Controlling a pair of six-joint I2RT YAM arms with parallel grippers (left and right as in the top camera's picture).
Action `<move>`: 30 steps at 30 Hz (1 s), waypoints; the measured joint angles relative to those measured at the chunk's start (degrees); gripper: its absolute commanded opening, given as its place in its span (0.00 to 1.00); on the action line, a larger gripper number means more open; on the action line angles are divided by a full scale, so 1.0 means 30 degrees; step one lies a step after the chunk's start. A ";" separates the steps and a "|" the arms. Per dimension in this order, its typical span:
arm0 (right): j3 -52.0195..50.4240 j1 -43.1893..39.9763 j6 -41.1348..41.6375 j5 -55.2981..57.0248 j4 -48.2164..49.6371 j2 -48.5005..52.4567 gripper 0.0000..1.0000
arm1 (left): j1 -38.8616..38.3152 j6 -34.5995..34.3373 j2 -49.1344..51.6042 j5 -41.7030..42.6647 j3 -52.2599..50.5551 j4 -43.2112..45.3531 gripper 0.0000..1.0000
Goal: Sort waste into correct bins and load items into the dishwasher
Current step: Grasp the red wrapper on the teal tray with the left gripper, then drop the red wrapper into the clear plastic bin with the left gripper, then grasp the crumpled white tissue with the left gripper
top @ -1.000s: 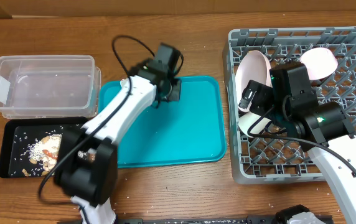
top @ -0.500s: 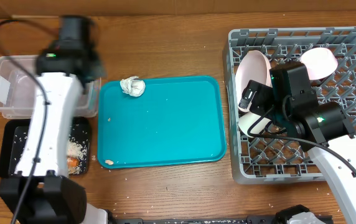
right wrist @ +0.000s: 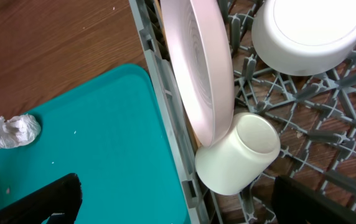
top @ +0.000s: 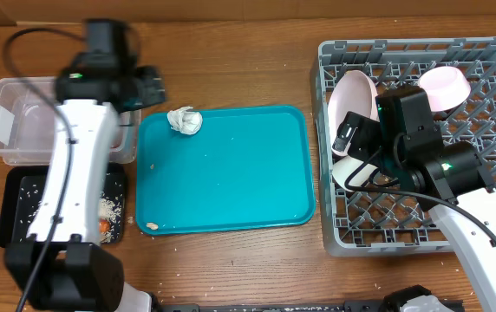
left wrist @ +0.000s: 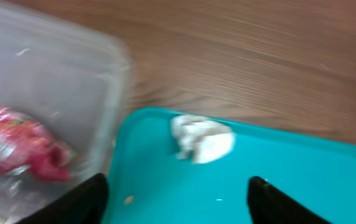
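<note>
My left gripper (left wrist: pixel 178 200) hangs open and empty over the seam between the clear tub (left wrist: pixel 53 74) and the teal tray (left wrist: pixel 259 180). The red snack wrapper (left wrist: pixel 22 144) lies loose inside the tub. A crumpled paper ball (left wrist: pixel 201 138) sits on the teal tray's far left corner (top: pixel 185 120). Food scraps and a carrot stick (top: pixel 101 227) lie in the black tray (top: pixel 22 186). My right gripper (right wrist: pixel 184 205) is open above the dish rack's (top: pixel 491 61) left edge, over a white cup (right wrist: pixel 237 152) lying on its side. A plate (right wrist: pixel 203 68) stands on edge and a bowl (right wrist: pixel 312 31) rests upside down.
A beige crumb (top: pixel 151 225) lies near the teal tray's front left corner. The clear tub (top: pixel 22 130) stands behind the black tray at the table's left. My left arm (top: pixel 79 165) stretches over both bins.
The left arm swung from the teal tray to the clear tub, then its jaws opened and the red wrapper dropped into the tub. The right arm has not moved.
</note>
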 measured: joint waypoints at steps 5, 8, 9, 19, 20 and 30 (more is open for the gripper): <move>-0.0007 0.0000 0.0000 -0.0007 0.0007 0.0000 1.00 | -0.2754 0.0036 0.2302 -0.1158 -0.0488 0.1005 0.78; -0.0007 0.0000 0.0000 -0.0007 0.0007 0.0000 1.00 | -0.3271 -0.0182 0.4554 -0.2106 -0.0707 0.1435 0.88; 0.0000 0.0000 0.0000 0.0000 0.0000 0.0000 1.00 | -0.3279 -0.0408 0.5370 -0.2412 -0.0765 0.1537 0.88; -0.0007 0.0000 0.0000 -0.0007 0.0007 0.0000 1.00 | -0.3184 -0.1268 0.8393 -0.3096 -0.1049 0.1603 0.04; 0.0000 0.0000 0.0007 -0.0007 0.0007 0.0000 1.00 | -0.3184 -0.1253 0.8393 -0.3024 -0.1013 0.1362 0.04; 0.0000 0.0000 0.0000 0.0007 0.0000 0.0000 1.00 | -0.2849 -0.1282 0.4007 -0.2543 0.1610 -0.3118 0.04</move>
